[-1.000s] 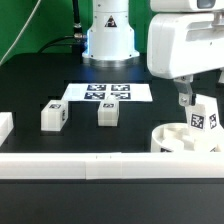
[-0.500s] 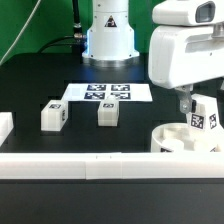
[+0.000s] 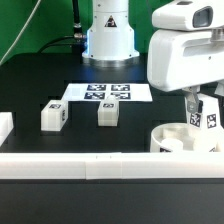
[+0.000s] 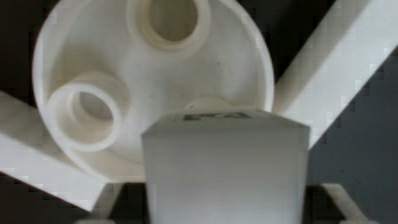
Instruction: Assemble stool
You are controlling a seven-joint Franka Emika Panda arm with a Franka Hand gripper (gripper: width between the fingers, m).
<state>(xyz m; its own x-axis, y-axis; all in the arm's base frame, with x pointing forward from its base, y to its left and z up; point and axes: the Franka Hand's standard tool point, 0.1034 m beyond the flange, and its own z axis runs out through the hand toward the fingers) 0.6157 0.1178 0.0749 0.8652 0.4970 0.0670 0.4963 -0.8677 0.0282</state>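
Gripper [image 3: 203, 103] pinches a short white tagged block leg [image 3: 207, 122] over the round white plastic disc seat [image 3: 175, 140].
Two open round sockets [image 4: 84, 105] face the leg; a long white border rail [image 3: 90, 166] lies close beside the seat.

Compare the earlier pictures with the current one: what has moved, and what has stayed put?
The arm moved slightly down, carrying the leg gripped in its jaws above the seat. Nothing was picked up or let go. The seat, the two loose legs and the marker board stayed where they were.
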